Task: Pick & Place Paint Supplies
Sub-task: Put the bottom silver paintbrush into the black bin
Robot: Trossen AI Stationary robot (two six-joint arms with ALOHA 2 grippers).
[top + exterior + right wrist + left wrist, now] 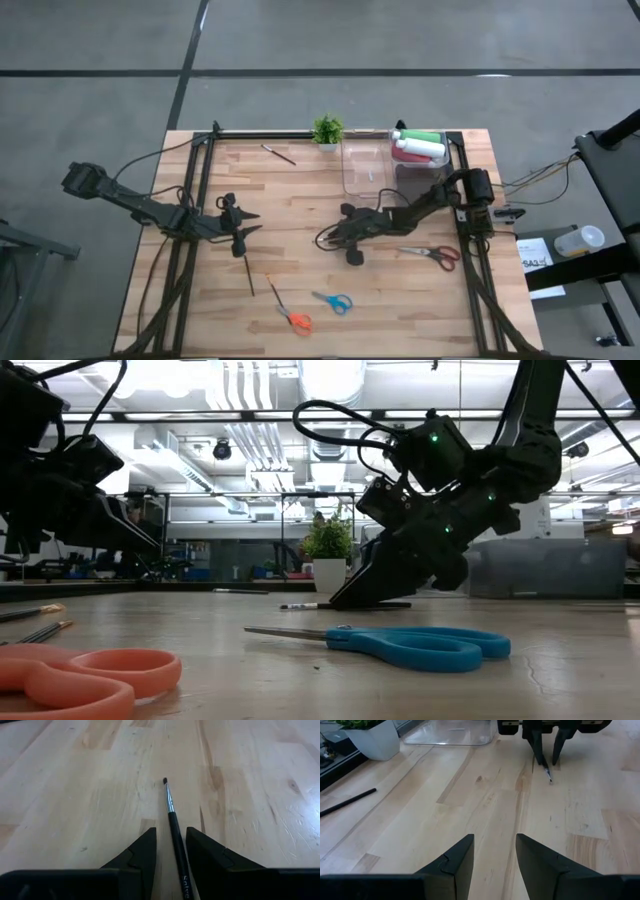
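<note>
The right gripper (pixel 328 240) is lowered to the table (pixel 300 200) near its middle, and a thin dark brush (pixel 172 822) is seen lying between its two fingers (pixel 142 855), which stand narrowly apart on either side of the handle; whether the handle is actually pinched cannot be told. The brush tip points away toward the left arm. The left gripper (pixel 250 226) is held low over the left part of the table, its fingers (pixel 457 860) parted with only bare wood between them. Another brush (pixel 246 274) lies just in front of it, nearer the front edge, and a further one (pixel 279 154) lies at the far edge. Bottles (pixel 420 147) are stacked in a clear bin (pixel 365 165) at the far right.
</note>
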